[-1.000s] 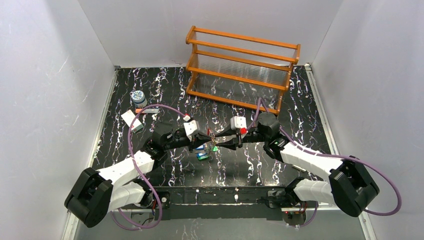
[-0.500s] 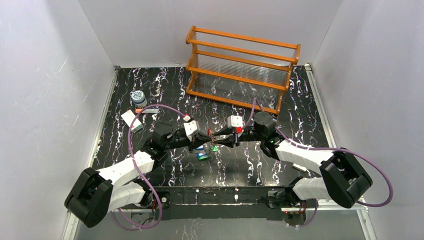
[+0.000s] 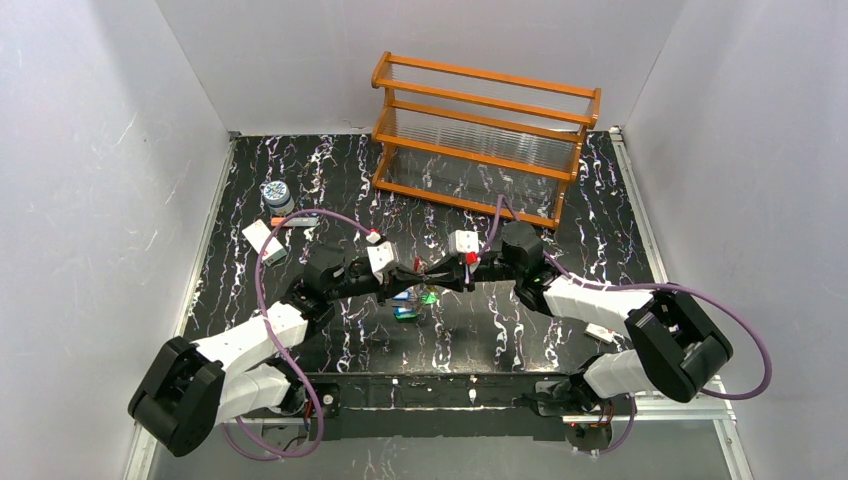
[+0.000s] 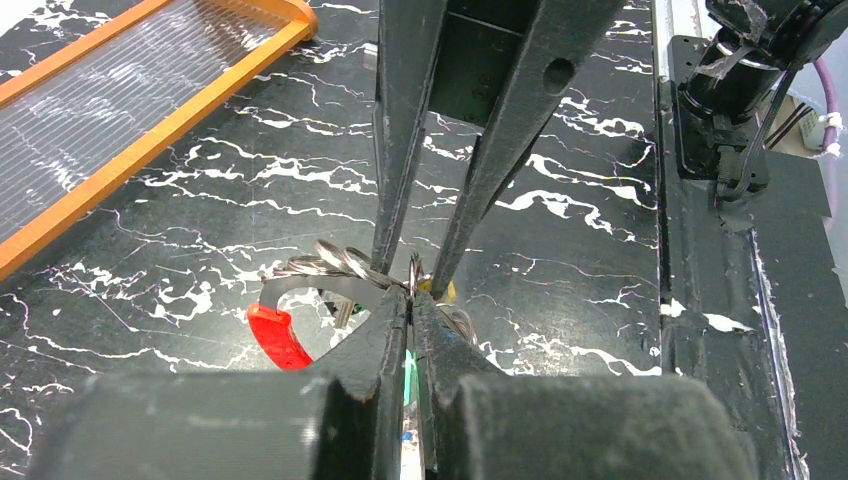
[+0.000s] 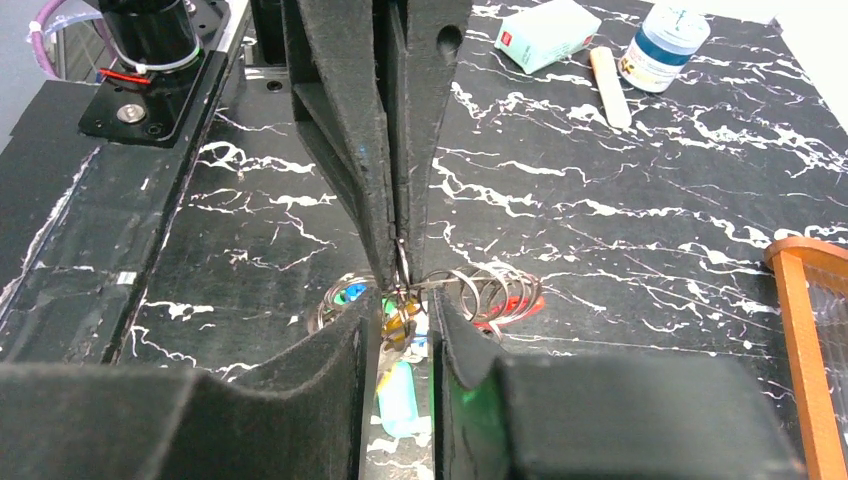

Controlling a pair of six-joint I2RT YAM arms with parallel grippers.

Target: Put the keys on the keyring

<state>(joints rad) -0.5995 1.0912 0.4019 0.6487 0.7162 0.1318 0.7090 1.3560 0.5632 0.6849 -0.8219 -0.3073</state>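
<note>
We have the left gripper (image 4: 410,300) clamped tight on the thin wire of the keyring (image 4: 330,265), which it holds up off the desk (image 3: 500,330) at mid-table, the coils and their red piece (image 4: 275,335) trailing out toward the wooden rack (image 3: 488,78). The right gripper (image 5: 400,310) meets it nose to nose from the opposite side, on one line across the desk. Its jaws stand a narrow gap apart and, as far as we can see, grip nothing. A yellow-headed key (image 5: 398,325) hangs at the pinch point, directly between those parted fingers, so we judge the right arm the one placed to take it, with a straight pinch. The keys (image 3: 405,311), green and blue among them, hang above the desk from the ring
</note>
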